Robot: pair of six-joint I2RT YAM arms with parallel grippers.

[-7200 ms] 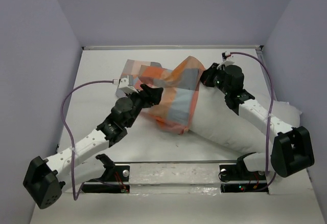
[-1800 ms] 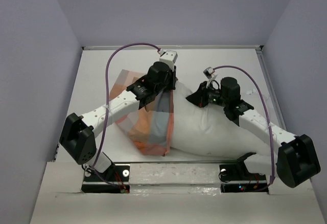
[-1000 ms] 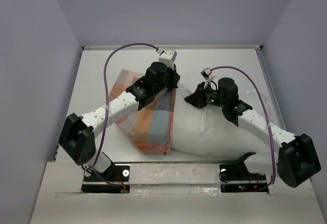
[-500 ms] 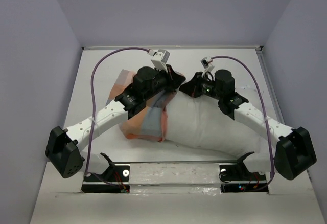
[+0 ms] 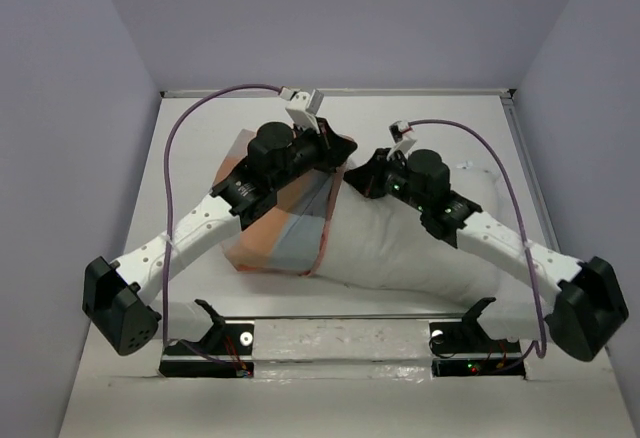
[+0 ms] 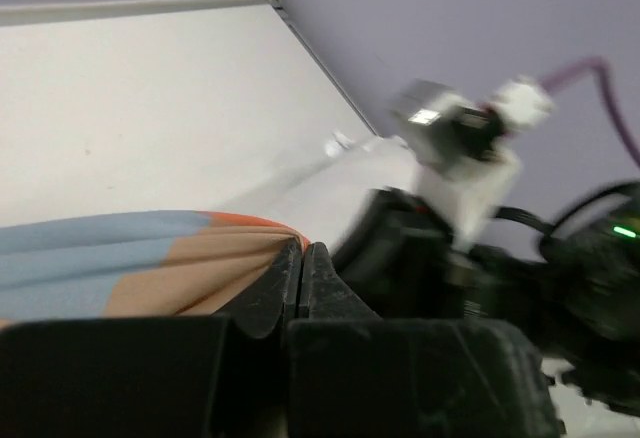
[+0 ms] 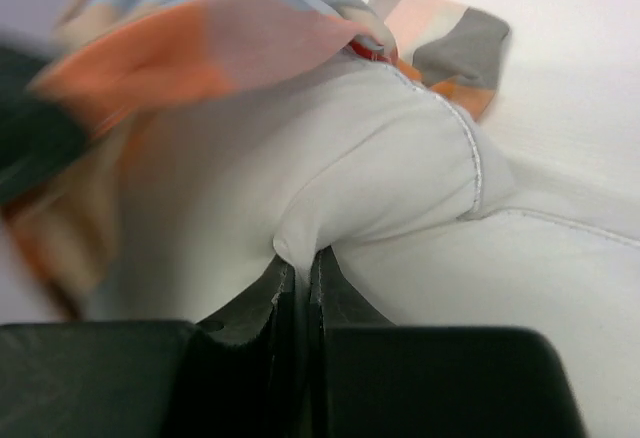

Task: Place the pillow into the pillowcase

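White table [image 5: 450,118]: left gripper [image 6: 302,258] clamped on pillowcase [image 5: 285,238] rim, right gripper [image 7: 298,270] pinching pillow [image 5: 420,258] fabric. Both wrists have shifted left in the last second, yet only the pillow's left end is cased.

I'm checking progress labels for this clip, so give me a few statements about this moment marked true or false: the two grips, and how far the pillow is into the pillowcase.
1. The left gripper is shut on the edge of the pillowcase. True.
2. The right gripper hangs open above the pillow. False: it is shut, pinching a fold of the white pillow fabric.
3. The pillow lies wholly inside the pillowcase. False: in the top view the case covers only its left end; the rest lies bare to the right.
4. The two grippers sit close together near the case's opening. True.
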